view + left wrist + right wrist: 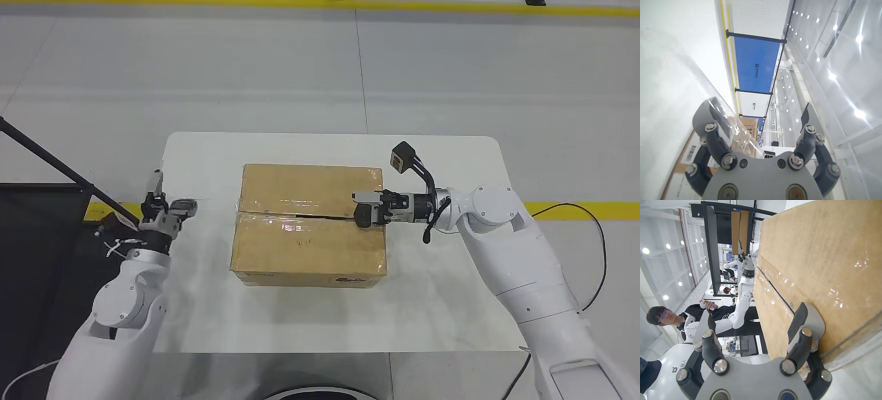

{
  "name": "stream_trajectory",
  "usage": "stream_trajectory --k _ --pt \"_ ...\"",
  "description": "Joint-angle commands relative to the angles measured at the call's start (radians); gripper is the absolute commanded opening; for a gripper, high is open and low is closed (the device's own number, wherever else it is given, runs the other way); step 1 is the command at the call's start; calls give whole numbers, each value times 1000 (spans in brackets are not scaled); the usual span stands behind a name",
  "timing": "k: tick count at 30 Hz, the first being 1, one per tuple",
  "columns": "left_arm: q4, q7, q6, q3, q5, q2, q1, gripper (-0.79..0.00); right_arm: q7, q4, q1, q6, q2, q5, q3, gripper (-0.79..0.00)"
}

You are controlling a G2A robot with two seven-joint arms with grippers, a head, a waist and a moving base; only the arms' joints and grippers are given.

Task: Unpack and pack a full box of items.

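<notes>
A closed cardboard box (308, 225) stands in the middle of the white table (450, 300). Clear tape runs along its top seam (776, 291), where a dark gap shows between the two flaps. My right gripper (362, 210) is open at the seam's right end; one pad (797, 321) lies against the box top (819, 256) and the other finger is up in the air above it. My left gripper (165, 203) is open beside the table's left edge, apart from the box. A strip of clear tape (740, 130) clings to one of its fingers (715, 111).
A black frame pole (50, 160) and a dark panel (30, 250) stand left of the table, close to my left arm. Bare tabletop lies in front of the box and on its right. Beyond the far edge is grey floor.
</notes>
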Motion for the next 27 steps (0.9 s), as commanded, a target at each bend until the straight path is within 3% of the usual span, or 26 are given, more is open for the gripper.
stream_trajectory --k 1,27 --pt "-16 14 -14 -11 15 -2 4 0 0 0 0 0 0 0 0 0" --pt "-320 189 -114 -97 261 -38 140 0 -55 -86 -46 2 10 5 38 0"
